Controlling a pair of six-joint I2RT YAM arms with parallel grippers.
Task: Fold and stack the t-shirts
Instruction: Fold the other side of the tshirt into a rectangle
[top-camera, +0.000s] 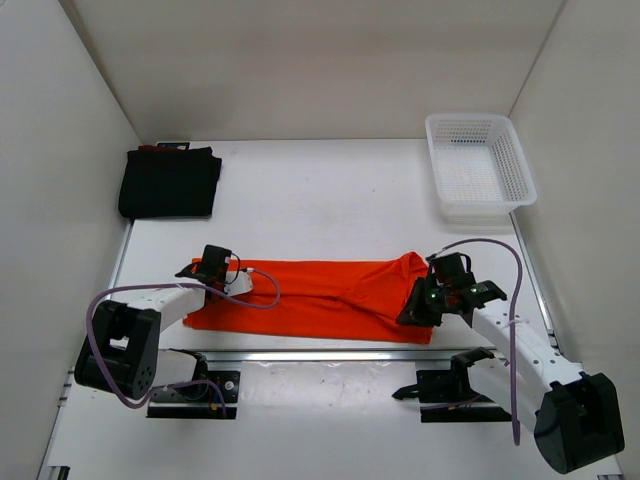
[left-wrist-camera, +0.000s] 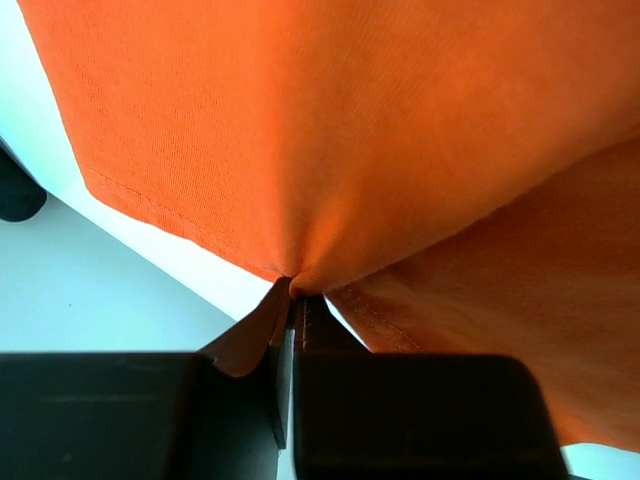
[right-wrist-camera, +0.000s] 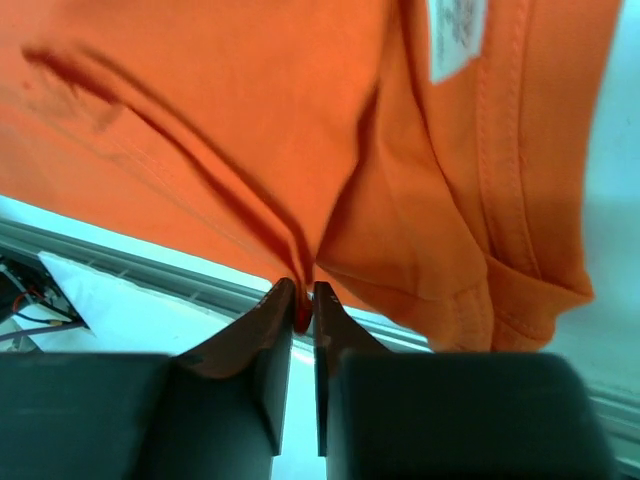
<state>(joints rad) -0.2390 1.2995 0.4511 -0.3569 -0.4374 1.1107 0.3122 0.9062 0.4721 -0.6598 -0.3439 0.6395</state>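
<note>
The orange t-shirt (top-camera: 320, 295) lies folded into a long band across the near middle of the table (top-camera: 330, 200). The left gripper (top-camera: 222, 283) pinches its left end and the right gripper (top-camera: 418, 305) its bunched collar end. The black t-shirt (top-camera: 170, 182) sits folded in the far left corner, with a sliver of the dark red t-shirt (top-camera: 150, 148) showing at its far edge.

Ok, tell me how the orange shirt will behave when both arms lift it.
Probably floppy: the orange shirt puckers into folds where both jaws pinch it, so its middle should sag. Likely light, being thin cloth. Its matte weave seems unlikely to slip.
</note>
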